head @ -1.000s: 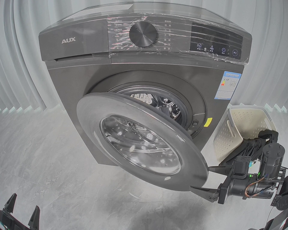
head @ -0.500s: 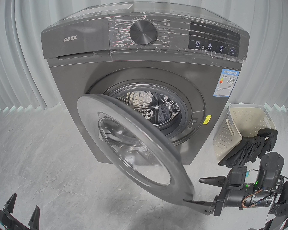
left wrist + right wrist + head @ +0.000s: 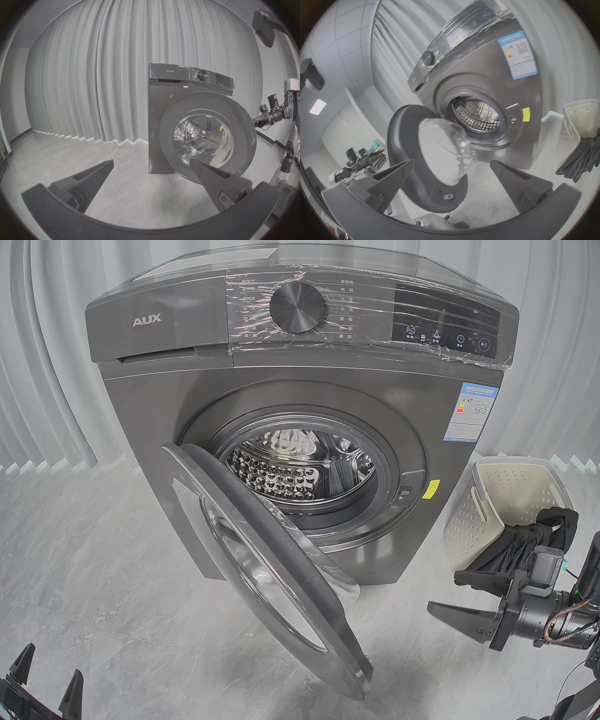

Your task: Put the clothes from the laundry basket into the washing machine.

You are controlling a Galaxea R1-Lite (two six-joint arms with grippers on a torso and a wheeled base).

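With the right claw (image 3: 447, 595) spread wide and empty near the laundry basket (image 3: 500, 490), over whose rim the black clothes (image 3: 522, 543) are draped, the basket could be tipped if the garment is snagged.

door (image 3: 262, 565) swung wider — drum (image 3: 294, 465) exposed, right end effector (image 3: 445, 593) withdrawn rightward

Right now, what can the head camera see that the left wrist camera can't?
Head view extras: the drum, the basket and the black clothes hanging over its rim. Left wrist view extras: the ceiling. Both: the washing machine, its open door and the curtain.
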